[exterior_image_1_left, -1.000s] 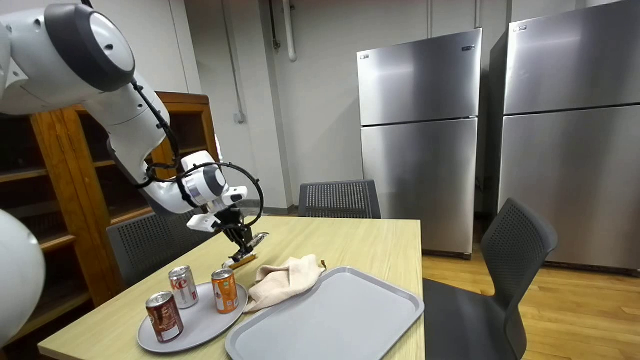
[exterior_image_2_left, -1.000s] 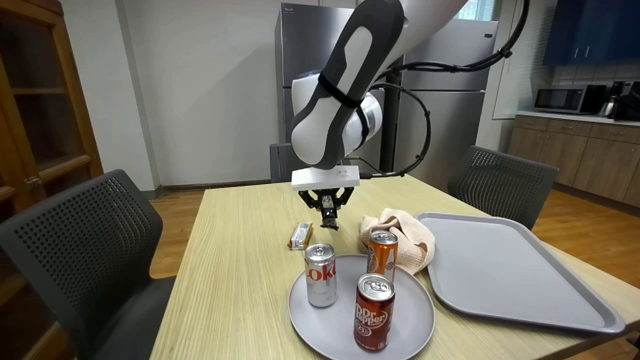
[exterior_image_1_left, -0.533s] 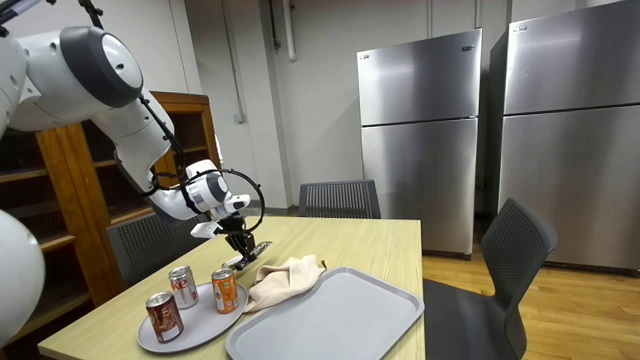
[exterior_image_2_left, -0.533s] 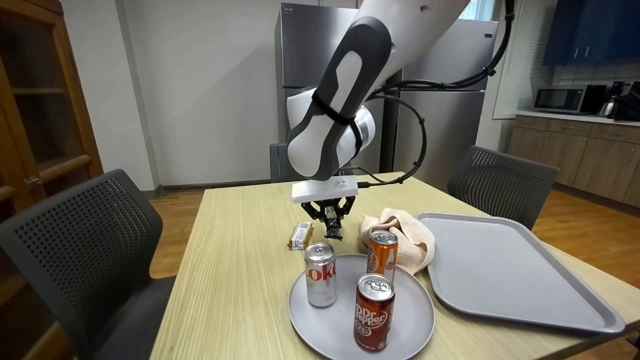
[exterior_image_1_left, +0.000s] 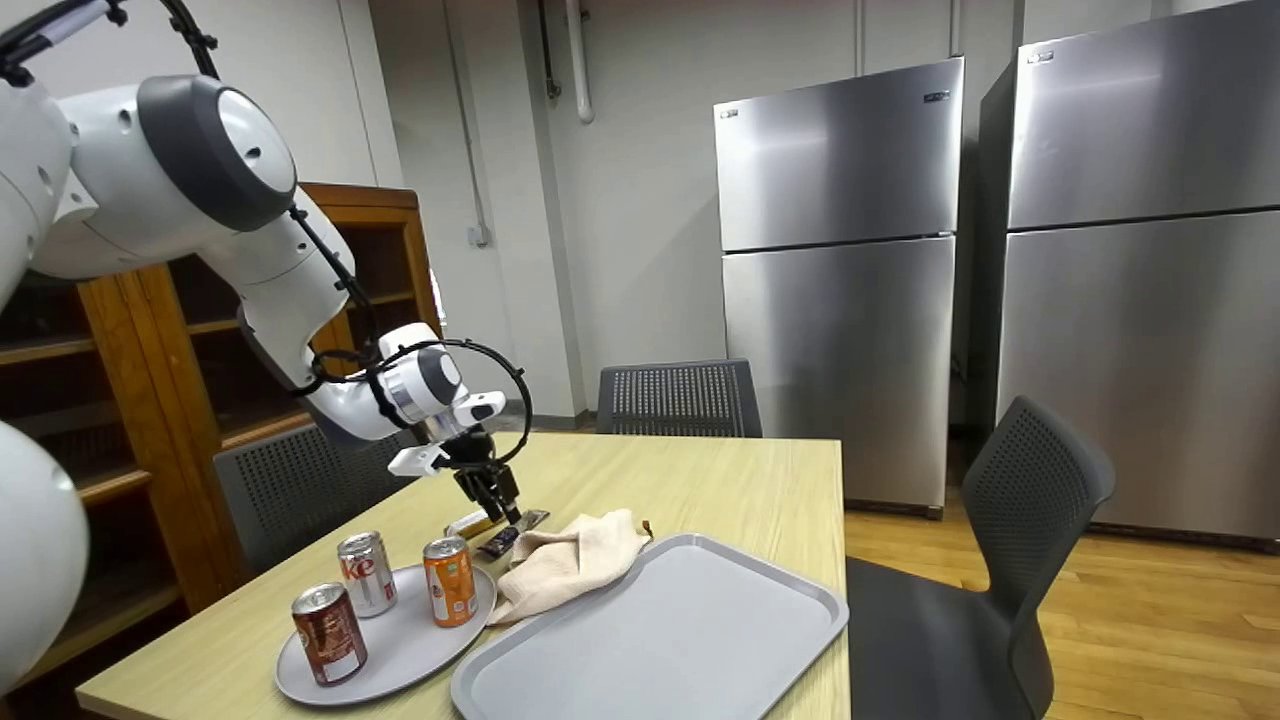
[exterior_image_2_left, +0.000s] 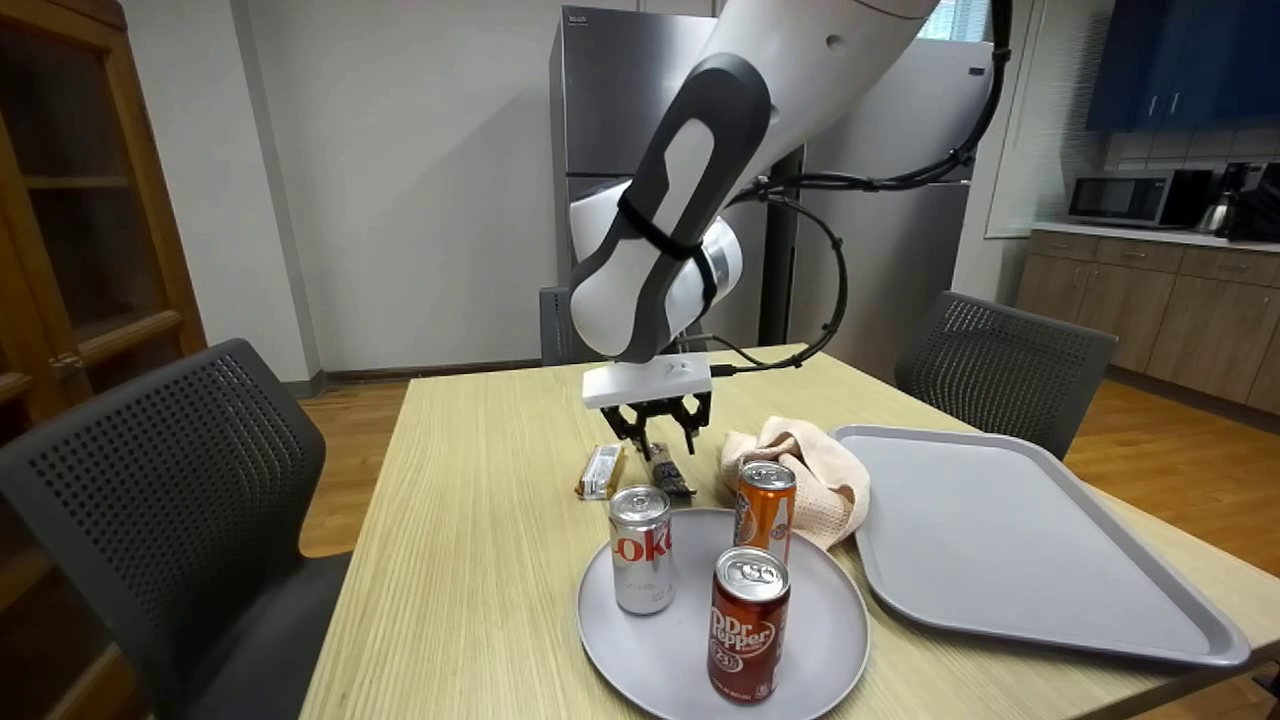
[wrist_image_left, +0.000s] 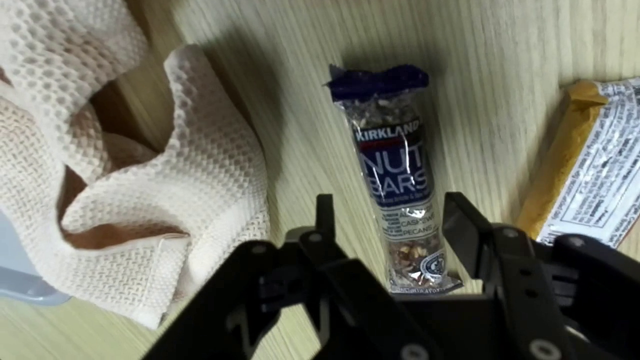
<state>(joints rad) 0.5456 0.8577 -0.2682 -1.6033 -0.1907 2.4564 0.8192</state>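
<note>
My gripper (wrist_image_left: 389, 210) is open and empty just above the table. A nut bar (wrist_image_left: 397, 165) in a clear wrapper with a dark blue label lies flat on the table between and beyond its fingers, with gaps visible on both sides. The gripper also shows in both exterior views (exterior_image_1_left: 505, 508) (exterior_image_2_left: 668, 445), close over the nut bar (exterior_image_1_left: 497, 543) (exterior_image_2_left: 668, 474). A yellow-and-white wrapped bar (wrist_image_left: 590, 165) lies on one side of it, also seen beside the gripper in an exterior view (exterior_image_2_left: 602, 472). A crumpled pale pink cloth (wrist_image_left: 215, 185) lies on the other side.
A round grey plate (exterior_image_2_left: 660, 665) holds a silver Coke can (exterior_image_2_left: 641, 570), an orange can (exterior_image_2_left: 766, 515) and a Dr Pepper can (exterior_image_2_left: 748, 635). A large grey tray (exterior_image_2_left: 1020, 540) lies beside the cloth (exterior_image_2_left: 810, 470). Dark chairs (exterior_image_2_left: 170, 500) surround the table (exterior_image_2_left: 470, 560).
One second ago my gripper was shut on the nut bar above the table. It moved down with the bar, then opened. The bar now lies on the table beside the yellow-and-white one.
</note>
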